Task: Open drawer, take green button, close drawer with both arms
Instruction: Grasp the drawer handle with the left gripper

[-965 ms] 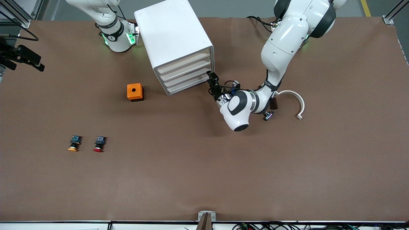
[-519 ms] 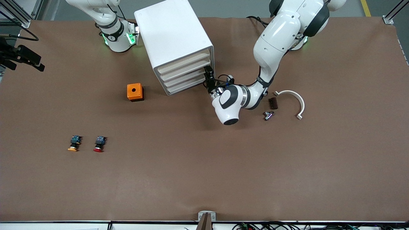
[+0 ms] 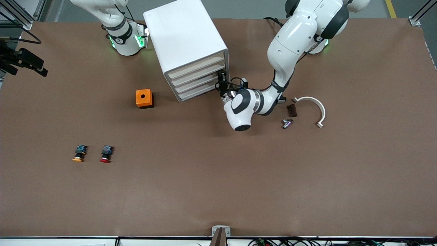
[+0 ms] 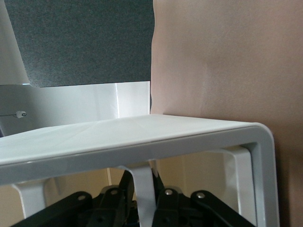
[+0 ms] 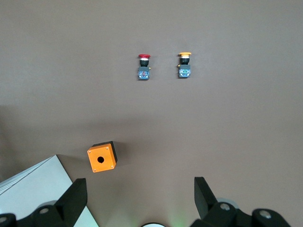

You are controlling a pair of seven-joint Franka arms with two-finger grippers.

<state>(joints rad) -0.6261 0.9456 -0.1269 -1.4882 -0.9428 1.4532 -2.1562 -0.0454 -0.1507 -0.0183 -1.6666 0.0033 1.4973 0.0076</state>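
- Front view: a white cabinet (image 3: 186, 41) stands on the brown table (image 3: 218, 191) near the robot bases, its four cream drawer fronts all shut. The left gripper (image 3: 221, 82) sits at the edge of the drawer (image 3: 199, 82), the third front from the top, at the end toward the left arm. Opening the drawer appears to be the step in hand. The next move likely calls for a straight pull outward, along the drawer's own line, toward the front camera.
- Front view, continued: no green button shows anywhere; it is probably inside the shut drawer. A red button (image 3: 106, 154) and a yellow button (image 3: 79, 153) lie side by side, nearer the camera than an orange box (image 3: 144, 98).
- Left wrist view: the left gripper's black fingers (image 4: 125, 189) are pinched nearly together on a thin white tab (image 4: 143, 196) under the cabinet's white frame. The drawer front lies directly past the jaws.
- Right wrist view: the right gripper (image 5: 141, 198) waits high over the table, jaws spread wide and holding nothing. Below it lie the orange box, a cabinet corner, and the two buttons.
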